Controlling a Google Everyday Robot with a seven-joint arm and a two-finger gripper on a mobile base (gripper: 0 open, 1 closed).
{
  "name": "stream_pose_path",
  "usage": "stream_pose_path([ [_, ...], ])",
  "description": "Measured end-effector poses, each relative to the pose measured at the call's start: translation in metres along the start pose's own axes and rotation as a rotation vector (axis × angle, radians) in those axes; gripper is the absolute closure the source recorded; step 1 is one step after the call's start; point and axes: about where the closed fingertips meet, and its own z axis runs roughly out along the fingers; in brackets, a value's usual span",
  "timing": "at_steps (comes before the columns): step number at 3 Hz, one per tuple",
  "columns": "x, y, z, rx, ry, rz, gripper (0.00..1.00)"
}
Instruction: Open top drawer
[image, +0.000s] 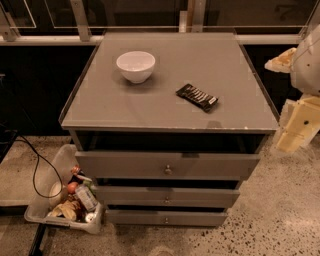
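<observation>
The top drawer (150, 165) is the tallest, widest grey front of the cabinet, with a small round metal knob (168, 170) at its centre. It stands slightly out from the cabinet, with a dark gap above it under the top. Two shorter drawer fronts (167, 197) sit below it. My gripper (296, 131), cream-coloured, hangs at the right edge of the view, beside the cabinet's right front corner, well above the height of the cabinet top. It is well to the right of the knob and touches nothing.
On the cabinet top (100, 105) stand a white bowl (135, 65) and a dark snack bar (197, 97). A clear bin of snacks (67, 202) and a black cable (35, 170) lie on the floor at the left. Speckled floor lies in front and to the right.
</observation>
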Motion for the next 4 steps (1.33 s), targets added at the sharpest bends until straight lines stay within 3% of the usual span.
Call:
stream_pose_path([
  [2,0.032,0.024,0.051,0.047,-0.288,-0.003,0.00],
  [3,0.042,0.033,0.097,0.040,-0.361,0.008,0.00],
  [4,0.041,0.033,0.097,0.040,-0.361,0.007,0.00],
])
